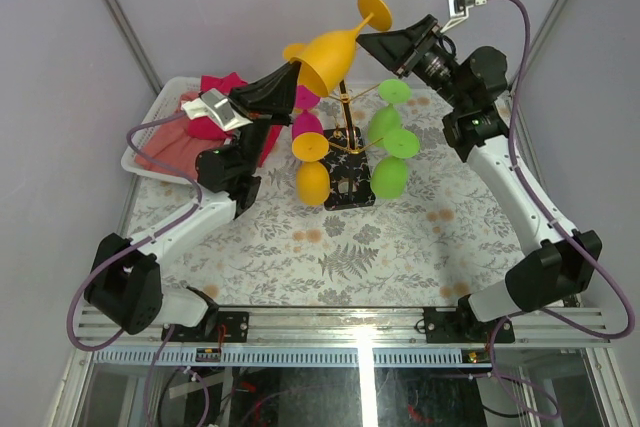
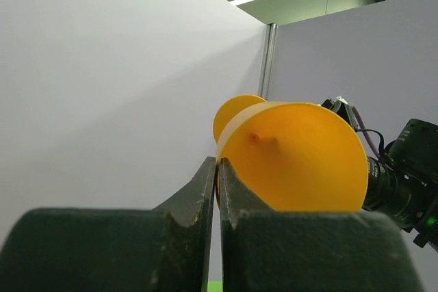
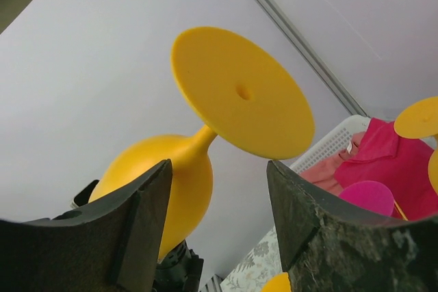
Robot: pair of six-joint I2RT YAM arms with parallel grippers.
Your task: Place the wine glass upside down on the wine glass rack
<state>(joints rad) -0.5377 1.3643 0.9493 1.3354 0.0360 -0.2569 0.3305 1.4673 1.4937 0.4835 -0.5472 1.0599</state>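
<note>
An orange wine glass (image 1: pixel 328 57) is held in the air above the gold wire wine glass rack (image 1: pixel 345 112), tilted, with its foot up and to the right. My left gripper (image 1: pixel 295 74) is shut on the glass's rim; in the left wrist view the jaws (image 2: pixel 217 169) pinch the rim edge of the glass (image 2: pixel 294 162). My right gripper (image 1: pixel 372 42) is open just beside the foot. In the right wrist view its jaws (image 3: pixel 217 165) stand apart below the glass's foot (image 3: pixel 239 94), not touching it. The rack's black base (image 1: pixel 350 190) stands mid-table.
Several glasses hang upside down on the rack: pink (image 1: pixel 307 125), orange (image 1: pixel 312 179) and green (image 1: pixel 390 175). A white basket (image 1: pixel 135 162) with pink and red cloths stands at the back left; the cloth also shows in the right wrist view (image 3: pixel 390 162). Enclosure walls surround the table.
</note>
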